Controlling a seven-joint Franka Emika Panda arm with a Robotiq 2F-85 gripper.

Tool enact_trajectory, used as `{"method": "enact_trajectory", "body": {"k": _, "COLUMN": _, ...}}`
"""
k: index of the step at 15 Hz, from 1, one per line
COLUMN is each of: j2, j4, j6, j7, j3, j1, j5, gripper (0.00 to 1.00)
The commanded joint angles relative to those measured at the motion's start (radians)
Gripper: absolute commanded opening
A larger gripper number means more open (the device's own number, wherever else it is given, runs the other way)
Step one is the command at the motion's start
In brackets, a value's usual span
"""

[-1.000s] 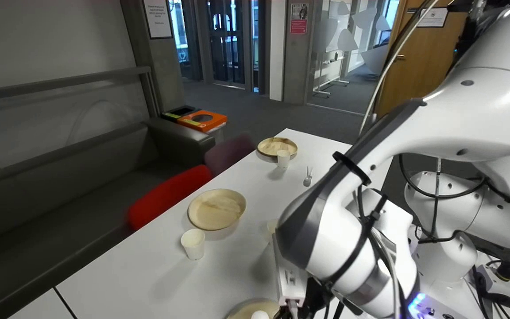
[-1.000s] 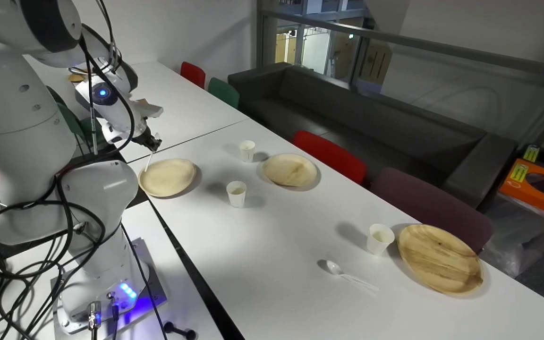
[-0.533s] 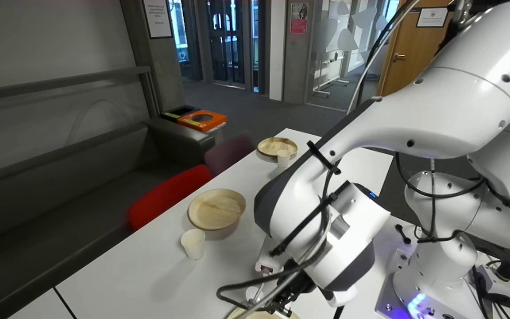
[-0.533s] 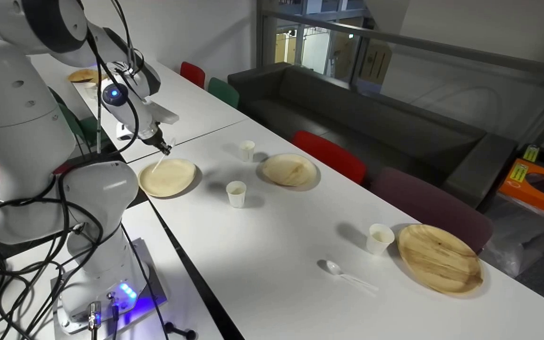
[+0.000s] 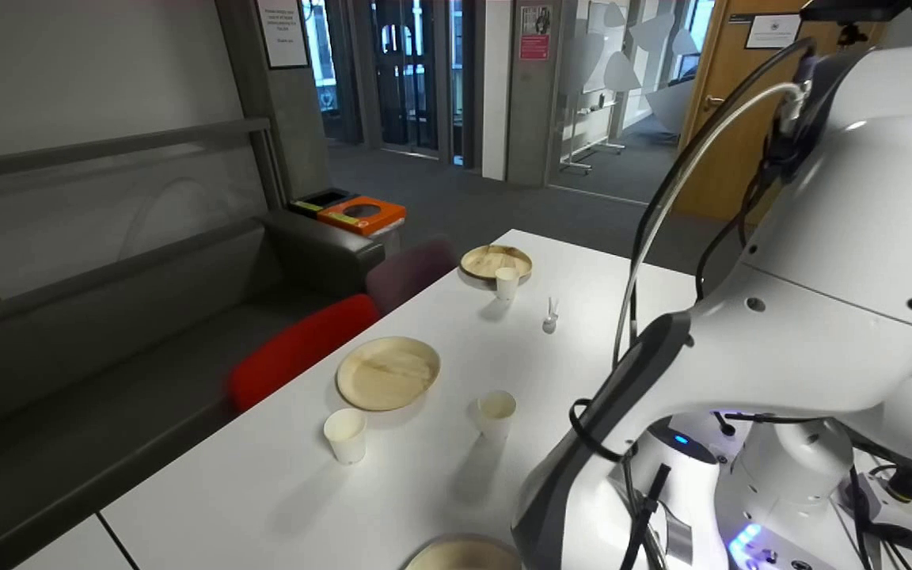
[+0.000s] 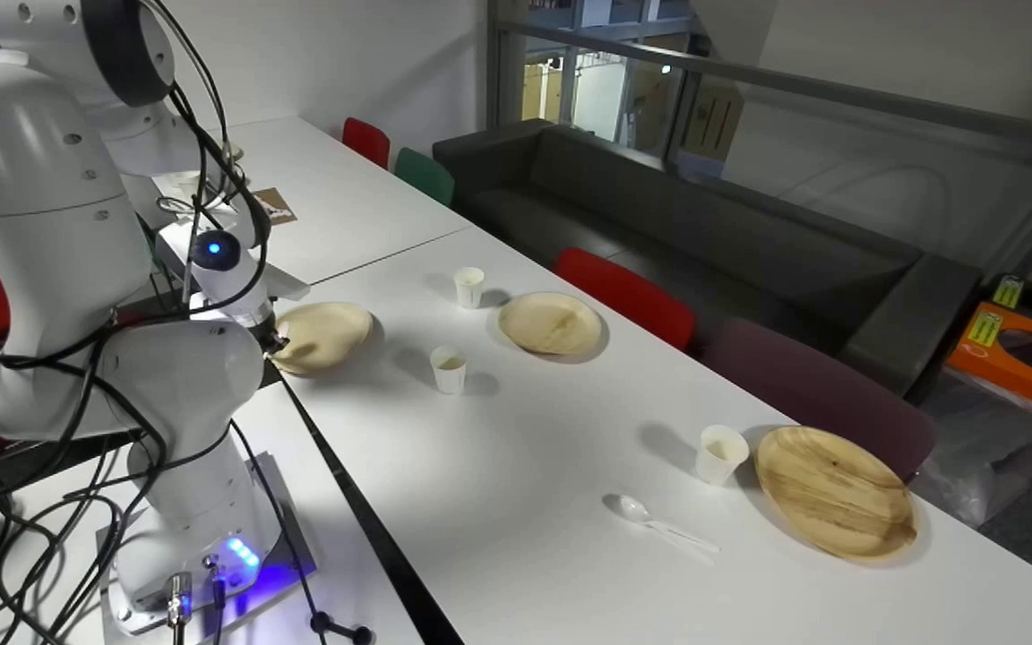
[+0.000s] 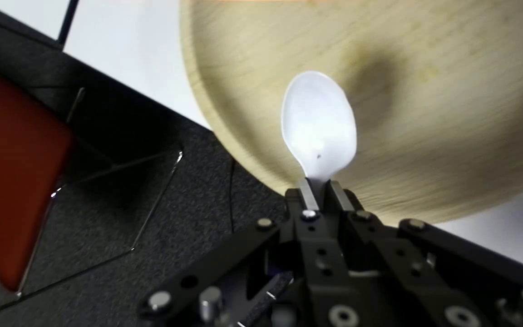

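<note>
White spoon (image 7: 318, 125) pinched in the claw (image 7: 320, 188) above a tan plate (image 7: 447, 104).
In the wrist view the claw's fingers (image 7: 308, 196) press together on the spoon's handle; the bowl points out over the plate, with its shadow lying beside it there. That plate sits at the edge of the white surface (image 6: 552, 466), and dark carpet (image 7: 93, 231) and a red chair (image 7: 12, 181) show past its rim. In an exterior view a paper cup (image 6: 449, 371) stands upright near the plate, while a second cup (image 6: 469, 287) stands beside a second plate (image 6: 550, 323). Well apart from these, a third cup (image 6: 721, 454) is just beside a third plate (image 6: 836, 493), with another spoon (image 6: 650, 520) lying near them.
</note>
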State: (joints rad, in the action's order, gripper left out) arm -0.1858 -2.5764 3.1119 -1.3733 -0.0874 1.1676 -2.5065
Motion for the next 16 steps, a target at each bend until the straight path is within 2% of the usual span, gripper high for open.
{"method": "enact_trajectory", "body": {"k": 1, "j2": 0.034, "j4": -0.05, "j6": -0.197, "j7": -0.204, "j3": -0.172, "j1": -0.228, "j5": 0.292, "gripper": 0.03}}
{"method": "enact_trajectory", "body": {"k": 3, "j2": 0.053, "j4": -0.058, "j6": -0.29, "j7": -0.346, "j3": -0.179, "j1": -0.291, "j5": 0.476, "gripper": 0.03}}
{"method": "enact_trajectory", "body": {"k": 7, "j2": 0.112, "j4": -0.04, "j6": -0.385, "j7": -0.661, "j3": -0.122, "j1": -0.37, "j5": 0.841, "gripper": 0.03}}
{"method": "enact_trajectory", "body": {"k": 12, "j2": 0.113, "j4": 0.019, "j6": -0.274, "j7": -1.049, "j3": -0.06, "j1": -0.384, "j5": 1.15, "gripper": 0.03}}
{"method": "enact_trajectory", "body": {"k": 16, "j2": 0.047, "j4": 0.012, "j6": -0.083, "j7": -1.374, "j3": -0.028, "j1": -0.352, "j5": 1.428, "gripper": 0.03}}
